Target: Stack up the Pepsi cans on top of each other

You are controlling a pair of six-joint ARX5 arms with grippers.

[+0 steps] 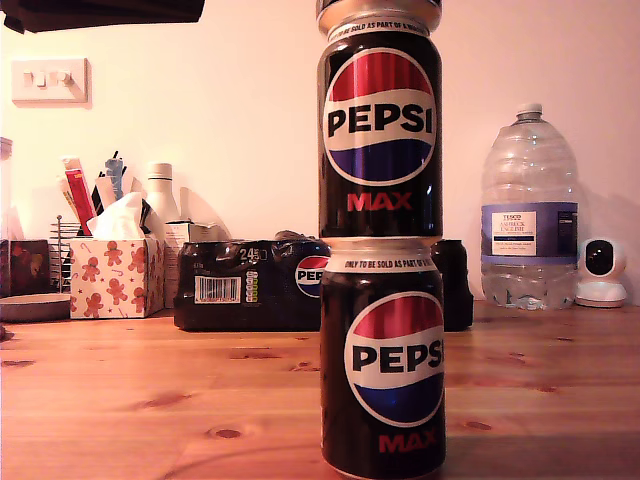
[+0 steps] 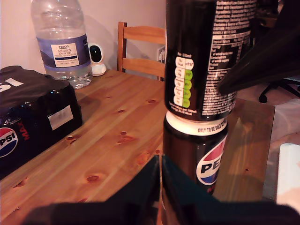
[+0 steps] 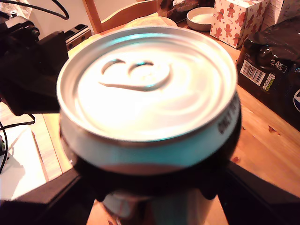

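Two black Pepsi Max cans stand stacked on the wooden table (image 1: 120, 400): a bottom can (image 1: 385, 370) and a middle can (image 1: 380, 130). The silver base of a top can (image 1: 380, 12) shows at the frame's upper edge. Part of my first gripper shows in the exterior view. The first wrist view faces the middle can (image 2: 197, 157) and top can (image 2: 199, 56) from the side. My first gripper (image 2: 159, 187) is close to them, its dark fingers meeting with nothing between. A dark blurred arm part (image 2: 265, 58) reaches the top can. My second gripper (image 3: 150, 192) flanks the top can (image 3: 145, 84), seen lid-on.
A shrink-wrapped black multipack (image 1: 250, 285) lies behind the stack. A big water bottle (image 1: 528, 215) and a small white camera (image 1: 603, 270) stand at the exterior view's right. A gingerbread tissue box (image 1: 115, 275) is at its left. A wooden chair (image 2: 140, 47) stands past the table.
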